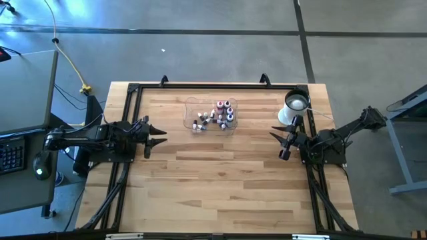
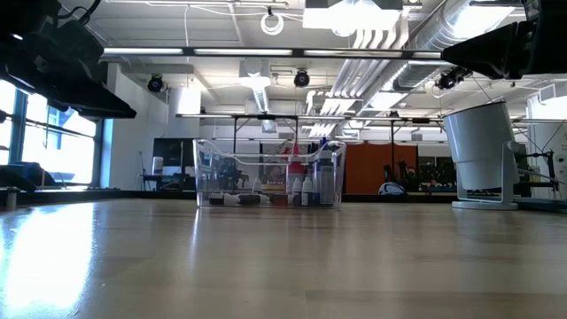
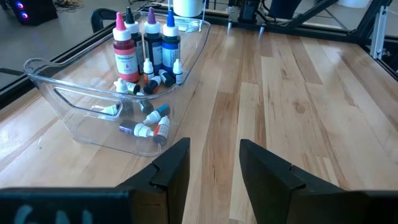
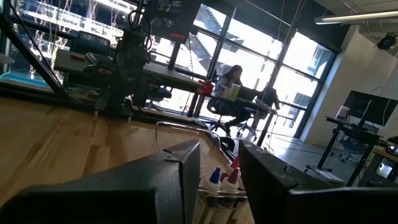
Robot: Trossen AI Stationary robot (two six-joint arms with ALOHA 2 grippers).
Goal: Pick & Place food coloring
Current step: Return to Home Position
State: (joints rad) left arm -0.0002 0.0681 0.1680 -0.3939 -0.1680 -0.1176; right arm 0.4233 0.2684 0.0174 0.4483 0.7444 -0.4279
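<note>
The food coloring point(image 1: 217, 115) is a cluster of small bottles inside a clear plastic tray point(image 1: 191, 107) at the table's far middle. In the left wrist view, red, purple and blue bottles point(image 3: 146, 46) stand upright at the tray's far end, and tiny white-capped ones point(image 3: 149, 124) lie on its floor. My left gripper point(image 1: 159, 133) hovers open at the table's left, pointing at the tray point(image 3: 74, 93), with nothing between its fingers point(image 3: 214, 163). My right gripper point(image 1: 279, 137) hovers open at the right, tilted slightly upward, and is empty point(image 4: 221, 165). White bottle caps point(image 4: 222, 177) show past its fingers.
A white round cup-like object point(image 1: 295, 107) stands at the far right, close behind my right gripper, and it shows in the low view point(image 2: 483, 155) to the right of the tray point(image 2: 268, 173). Bare wood fills the middle and near table. A person point(image 4: 230, 84) sits at a desk beyond the table.
</note>
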